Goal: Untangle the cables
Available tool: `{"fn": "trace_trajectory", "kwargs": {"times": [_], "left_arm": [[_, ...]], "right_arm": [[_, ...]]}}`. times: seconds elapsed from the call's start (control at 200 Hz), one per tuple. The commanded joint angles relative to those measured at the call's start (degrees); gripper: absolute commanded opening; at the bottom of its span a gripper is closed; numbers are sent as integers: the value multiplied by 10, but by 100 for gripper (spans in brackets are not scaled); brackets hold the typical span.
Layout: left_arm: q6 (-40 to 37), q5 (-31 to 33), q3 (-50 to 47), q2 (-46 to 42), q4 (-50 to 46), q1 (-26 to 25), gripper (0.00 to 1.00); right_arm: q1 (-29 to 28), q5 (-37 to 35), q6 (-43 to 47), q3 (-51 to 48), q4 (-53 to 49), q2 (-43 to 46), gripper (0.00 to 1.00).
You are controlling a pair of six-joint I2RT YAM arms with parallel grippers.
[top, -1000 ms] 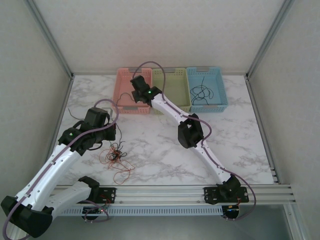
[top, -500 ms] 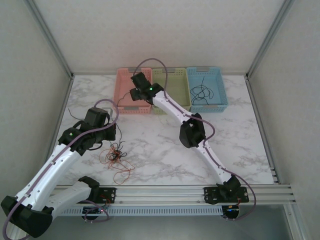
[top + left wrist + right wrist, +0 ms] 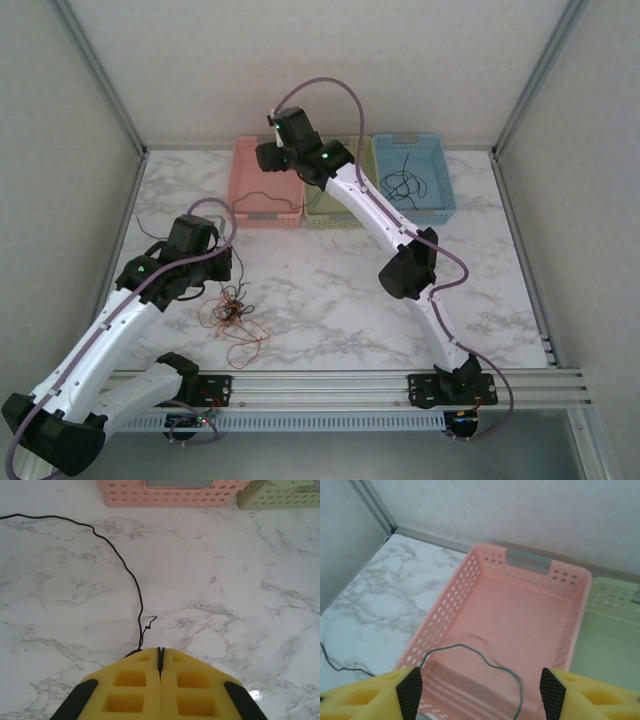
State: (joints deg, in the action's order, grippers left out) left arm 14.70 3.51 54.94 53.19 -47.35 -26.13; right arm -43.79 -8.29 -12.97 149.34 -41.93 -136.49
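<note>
Your left tool (image 3: 160, 652) is shut tight with no gap showing. The thin black wire (image 3: 131, 577) runs across the white marble desk (image 3: 240, 595) right into its tips, so it looks pinched there. Your right tool (image 3: 479, 692) hangs wide open over the pink perforated plastic basket (image 3: 449, 611) and holds nothing. A thin dark green wire (image 3: 489, 664) lies partly inside that basket. In the top view, the small clump of orange-red and dark wires (image 3: 232, 310) sits on the desk just beside the left tool, and a coiled black wire (image 3: 403, 185) lies in the blue plastic basket (image 3: 446, 180).

You appear to be between strands, with the green one not yet sorted and the black one in hand. Draw it slowly away from the clump. If the knot drags along, bring the right tool down to pin it.
</note>
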Motion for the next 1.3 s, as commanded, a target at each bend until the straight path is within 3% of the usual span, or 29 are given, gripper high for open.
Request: {"fn": "trace_trajectory", "kwargs": {"times": [0.0, 0.295, 0.51, 0.756, 1.046, 1.296], "left_arm": [[-9, -7, -6, -13, 9, 6, 0], [-9, -9, -6, -12, 9, 5, 0], [-9, -9, -6, -11, 10, 5, 0], [-9, -8, -7, -11, 9, 6, 0], [-9, -8, -6, -11, 9, 6, 0], [-9, -9, -6, -12, 9, 6, 0]], "right_arm": [[-1, 28, -18, -7, -31, -23, 61], [21, -77, -42, -45, -95, -15, 63], [57, -39, -107, -189, -85, 42, 63], [59, -36, -141, -195, -99, 28, 59], [61, 7, -164, -185, -93, 24, 35], [60, 21, -174, -186, -94, 43, 5]]}}
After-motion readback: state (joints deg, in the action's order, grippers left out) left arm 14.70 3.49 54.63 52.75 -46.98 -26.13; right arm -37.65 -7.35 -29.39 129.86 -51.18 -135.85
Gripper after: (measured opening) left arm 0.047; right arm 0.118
